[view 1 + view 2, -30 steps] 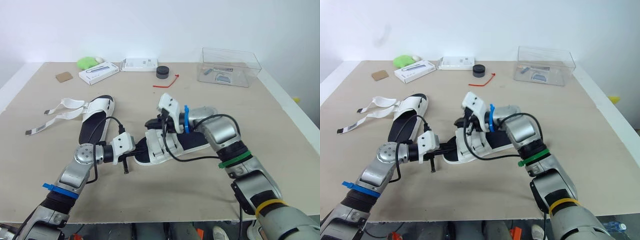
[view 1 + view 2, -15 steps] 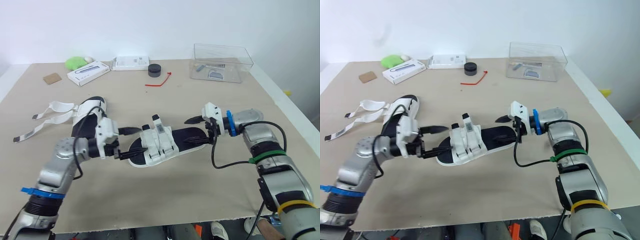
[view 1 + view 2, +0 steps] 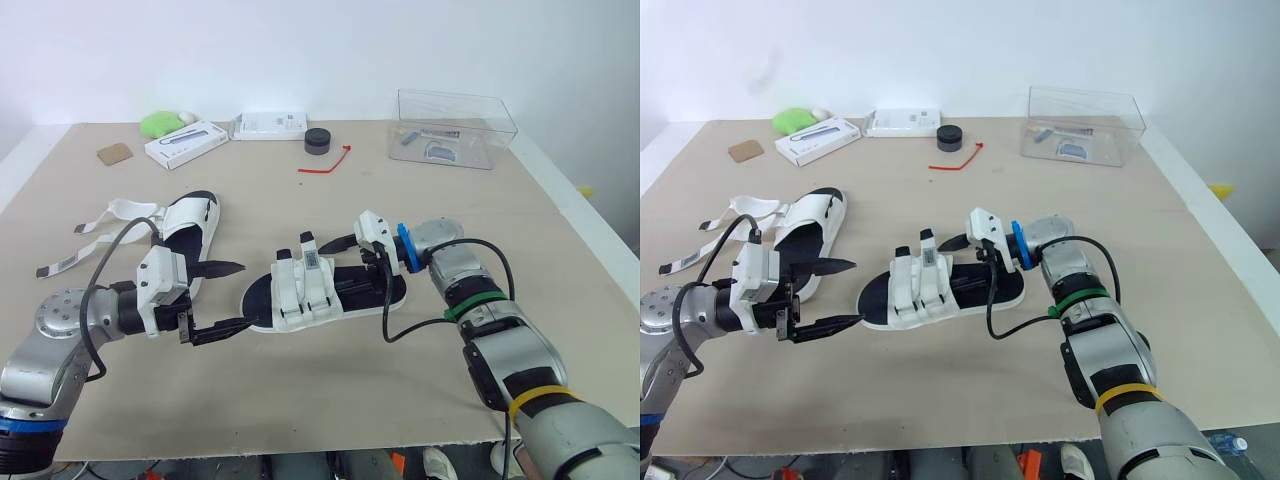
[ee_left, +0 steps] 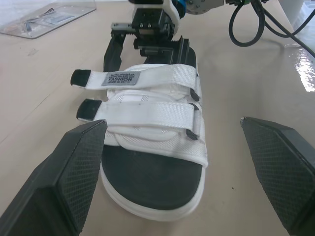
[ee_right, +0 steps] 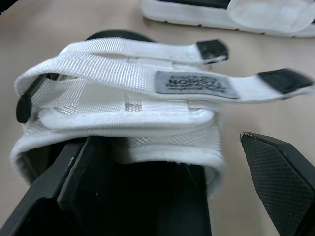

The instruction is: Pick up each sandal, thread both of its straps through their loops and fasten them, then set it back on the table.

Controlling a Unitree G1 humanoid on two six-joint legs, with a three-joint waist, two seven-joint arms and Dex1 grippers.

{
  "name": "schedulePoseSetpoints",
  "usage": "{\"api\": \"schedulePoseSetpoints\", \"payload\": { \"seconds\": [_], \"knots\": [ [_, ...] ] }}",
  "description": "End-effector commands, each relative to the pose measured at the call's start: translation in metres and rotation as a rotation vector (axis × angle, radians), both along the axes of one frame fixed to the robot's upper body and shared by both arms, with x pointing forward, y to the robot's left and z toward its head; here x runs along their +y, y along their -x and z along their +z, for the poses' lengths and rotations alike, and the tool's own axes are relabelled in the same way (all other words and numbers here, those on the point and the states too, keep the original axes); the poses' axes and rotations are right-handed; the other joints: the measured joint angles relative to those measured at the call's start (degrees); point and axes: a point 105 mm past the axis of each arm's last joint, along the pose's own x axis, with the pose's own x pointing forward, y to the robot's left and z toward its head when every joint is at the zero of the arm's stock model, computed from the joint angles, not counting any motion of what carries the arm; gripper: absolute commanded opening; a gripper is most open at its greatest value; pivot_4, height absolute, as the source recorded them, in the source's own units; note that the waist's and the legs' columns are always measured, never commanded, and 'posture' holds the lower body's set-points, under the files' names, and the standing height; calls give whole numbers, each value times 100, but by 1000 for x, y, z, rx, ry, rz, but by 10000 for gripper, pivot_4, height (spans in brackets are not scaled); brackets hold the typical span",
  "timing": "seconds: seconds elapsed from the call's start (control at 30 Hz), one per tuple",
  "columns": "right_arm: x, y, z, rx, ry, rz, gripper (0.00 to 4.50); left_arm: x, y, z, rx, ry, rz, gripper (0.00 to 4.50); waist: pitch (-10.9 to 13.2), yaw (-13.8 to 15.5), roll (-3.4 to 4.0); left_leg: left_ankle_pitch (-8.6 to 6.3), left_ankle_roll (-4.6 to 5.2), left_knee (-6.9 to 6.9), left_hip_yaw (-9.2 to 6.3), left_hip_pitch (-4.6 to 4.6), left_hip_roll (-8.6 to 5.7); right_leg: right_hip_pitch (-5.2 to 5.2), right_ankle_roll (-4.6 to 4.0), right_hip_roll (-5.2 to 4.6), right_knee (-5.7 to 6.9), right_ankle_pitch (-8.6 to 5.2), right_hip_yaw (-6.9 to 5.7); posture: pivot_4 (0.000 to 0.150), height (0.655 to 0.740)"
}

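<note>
A white sandal [image 3: 320, 295] with a black footbed lies flat mid-table, both straps [image 4: 147, 96] closed across it through their loops. My left gripper [image 3: 222, 298] stands open just off its toe end, touching nothing; the left wrist view has the sandal ahead between the wide-apart fingers [image 4: 74, 177]. At the heel end my right gripper [image 3: 350, 262] is open too, one finger [image 5: 74, 196] over the footbed and the other beside the sole. A second sandal [image 3: 190, 230] lies at the left with two loose straps [image 3: 110, 225] trailing on the table.
Along the back edge stand a clear plastic box [image 3: 455, 130], a black puck [image 3: 318, 142], a red tie [image 3: 330, 163], two white boxes [image 3: 185, 143] [image 3: 270, 125], a green object [image 3: 160, 123] and a brown card [image 3: 115, 153].
Both grippers opened and let go of the middle sandal, which now lies flat. My left gripper drew back to the left; the right one swung out and came back to the heel.
</note>
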Motion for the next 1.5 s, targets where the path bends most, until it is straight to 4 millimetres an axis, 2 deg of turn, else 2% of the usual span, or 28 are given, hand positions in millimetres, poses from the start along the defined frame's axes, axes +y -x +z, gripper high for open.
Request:
{"api": "schedulePoseSetpoints", "payload": {
  "seconds": [0.03, 0.1, 0.13, 0.2, 0.23, 0.27, 0.3, 0.33, 0.5, 0.6, 0.67, 0.77, 0.87, 0.93, 1.07, 1.2, 1.33, 1.43, 1.47, 1.5],
  "knots": [
    [4, -5, 15, 12, -37, -14, 38317, -1, 6, 8, -66, -13, 5, 45000, 0, 0, 0, 0, -1, 0, -1, 0, 0, 0, 0, 1, 0, 0, 0, 1500, 7400],
    [3, -5, 14, 26, -36, -16, 28749, -1, 7, 5, -68, -22, 16, 45000, 0, 0, 0, 2, -4, 0, -3, 1, 1, 0, -2, 1, 3, -1, -2, 1500, 7400],
    [2, -4, 12, 35, -36, -19, 21957, -1, 6, 3, -66, -24, 21, 45000, 0, 0, 0, 3, -5, 0, -3, 1, 1, 0, -2, 1, 3, -1, -2, 1500, 7400],
    [1, -4, 12, 59, -54, -32, 15012, -1, 5, 2, -67, -24, 28, 45000, 0, 0, 0, 3, -6, 0, -5, 1, 1, 0, -2, 1, 4, -1, -4, 1500, 7400],
    [0, -4, 13, 70, -69, -40, 9832, -2, 5, 3, -69, -23, 30, 45000, 0, 0, 0, 4, -6, 0, -5, 1, 0, 1, -2, 1, 4, -1, -4, 1500, 7400],
    [-1, -4, 14, 78, -83, -46, 7395, -3, 4, 3, -70, -22, 30, 45000, 0, 1, 0, 4, -6, 0, -5, 1, 0, 1, -2, 1, 4, -1, -4, 1500, 7400],
    [-2, -4, 15, 83, -100, -57, 2244, -3, 3, 3, -71, -20, 29, 45000, 0, 1, 0, 4, -6, 0, -5, 1, 0, 1, -2, 1, 4, -1, -4, 1500, 7400],
    [-3, -4, 16, 82, -111, -71, 944, -4, 3, 3, -72, -19, 27, 45000, 0, 1, 0, 3, -6, 0, -5, 1, 0, 1, -2, 1, 4, -1, -4, 1500, 7400],
    [-18, -13, 37, 77, -216, -224, 944, -5, -5, 6, -74, -17, 22, 45000, 0, 4, 0, 3, -7, 0, -7, -2, 0, 0, -2, 0, 4, -1, -5, 1500, 7400],
    [-39, -28, 70, 103, -392, -445, 944, -8, -12, 8, -83, -8, 18, 45000, 1, 15, 0, 4, -9, 1, -7, -5, -1, -2, -1, -1, 5, 0, -6, 1500, 7400],
    [-65, -38, 80, 94, -467, -667, 944, -12, -17, 9, -88, 5, 11, 45000, 1, 20, 0, 5, -9, 1, -8, -8, -3, -2, 0, -3, 5, 0, -7, 1500, 7400],
    [-95, -43, 85, 82, -536, -924, 944, -17, -21, 9, -95, 15, 4, 45000, -1, 31, -2, 3, -11, -1, -17, -14, -4, -1, 2, -2, 1, -2, -12, 1500, 7400],
    [-139, -41, 80, -31, -555, -1330, 944, -23, -27, 10, -107, 31, 7, 45000, -1, 45, -3, 0, -14, -2, -19, -18, -4, -3, 6, 1, 0, -8, -10, 1500, 7400],
    [-155, -33, 69, -49, -551, -1547, 944, -26, -29, 9, -112, 33, 8, 45000, -2, 39, -1, 0, -17, -2, -10, -23, -6, -14, 7, 1, 3, -8, 1, 1500, 7400],
    [-164, -18, 53, -44, -571, -1811, 944, -37, -31, 9, -109, 74, 1, 45000, -4, -5, 2, 10, -34, 2, 2, -77, -5, -83, 9, 9, 29, -6, 22, 1500, 7400],
    [-179, -16, 41, -17, -562, -1958, 944, -45, -27, 4, -98, 75, -21, 45000, -4, -7, 3, 18, -45, 4, 1, -85, -1, -97, 10, 31, 37, -2, 44, 1500, 7400],
    [-184, -17, 39, -20, -575, -1997, 944, -47, -26, 1, -99, 66, -27, 45000, -4, -6, 3, 24, -39, 4, -2, -86, -3, -95, 13, 59, 37, 0, 56, 1500, 7400],
    [-176, -17, 37, 11, -615, -1962, 944, -47, -26, 1, -100, 65, -25, 45000, -4, -8, 3, 24, -38, 4, 0, -86, -4, -94, 16, 62, 37, 1, 60, 1500, 7400],
    [-173, -17, 37, 16, -616, -1945, 7684, -47, -25, 0, -99, 64, -24, 45000, -4, -18, 3, 24, -38, 4, 0, -86, -4, -94, 16, 62, 36, 1, 60, 1500, 7400],
    [-170, -17, 37, 13, -610, -1924, 8332, -47, -25, -1, -99, 63, -22, 45000, -4, -18, 3, 23, -37, 4, 2, -85, -2, -95, 17, 64, 36, 1, 65, 1500, 7400]
  ]
}}
